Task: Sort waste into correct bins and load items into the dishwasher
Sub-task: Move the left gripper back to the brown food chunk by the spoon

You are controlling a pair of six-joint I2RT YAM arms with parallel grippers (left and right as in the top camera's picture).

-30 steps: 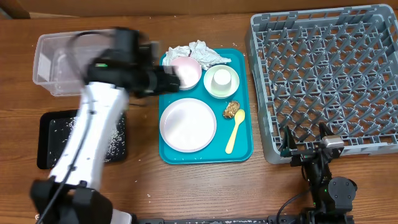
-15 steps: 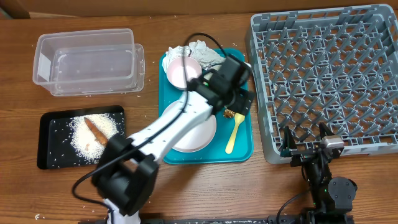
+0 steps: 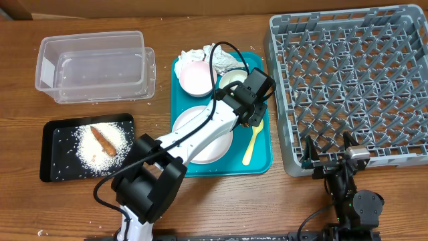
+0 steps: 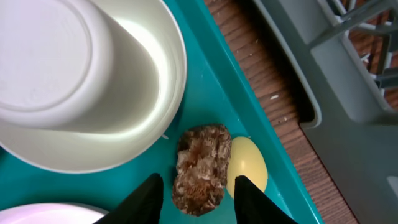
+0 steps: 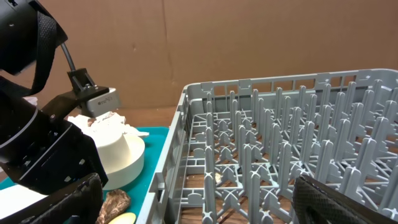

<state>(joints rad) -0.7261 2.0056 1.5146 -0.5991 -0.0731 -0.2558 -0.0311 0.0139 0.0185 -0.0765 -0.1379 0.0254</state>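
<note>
A brown crumbly lump lies on the teal tray, touching the pale yellow spoon. My left gripper is open and hovers above the lump. From above, the left gripper hides the lump, and the spoon shows below it. A white cup sits in a pale bowl just beyond. The pink bowl, plate and white napkins share the tray. My right gripper stands wide open and empty at the dishwasher rack.
The clear tub stands at the back left. The black tray in front of it holds rice and a brown stick. The teal tray sits close to the rack's left wall. My right arm is at the front edge.
My left arm has swung from the clear tub across to the right side of the teal tray and lowered to above the brown lump, its jaws narrowing. The right arm has not moved.
</note>
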